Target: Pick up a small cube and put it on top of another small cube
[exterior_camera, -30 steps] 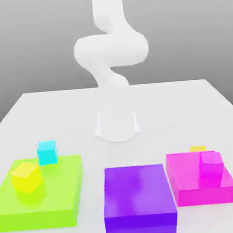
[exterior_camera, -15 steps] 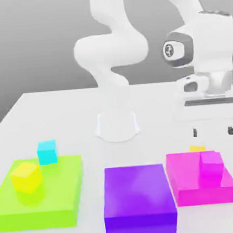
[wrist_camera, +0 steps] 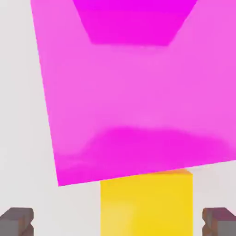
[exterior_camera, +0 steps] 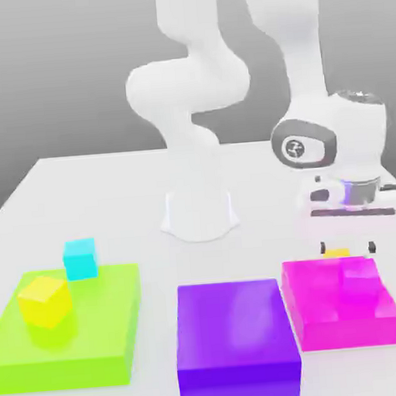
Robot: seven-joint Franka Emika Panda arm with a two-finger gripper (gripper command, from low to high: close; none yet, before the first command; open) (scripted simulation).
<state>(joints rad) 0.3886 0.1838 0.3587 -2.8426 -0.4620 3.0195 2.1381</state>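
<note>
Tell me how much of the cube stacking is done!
No stacking looks done yet: the small orange-yellow cube sits behind the magenta block, with nothing on it. The open tool is around that cube, not gripping it. Left to do: grip it, lift it, and set it on another small cube.

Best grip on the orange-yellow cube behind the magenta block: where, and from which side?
I'd come straight down from above and pinch two opposite upright side faces of the cube. The magenta block crowds a third side, so keep the fingers off that one. The gripper is open with a finger out beyond each free face, so that pairing looks right.
</note>
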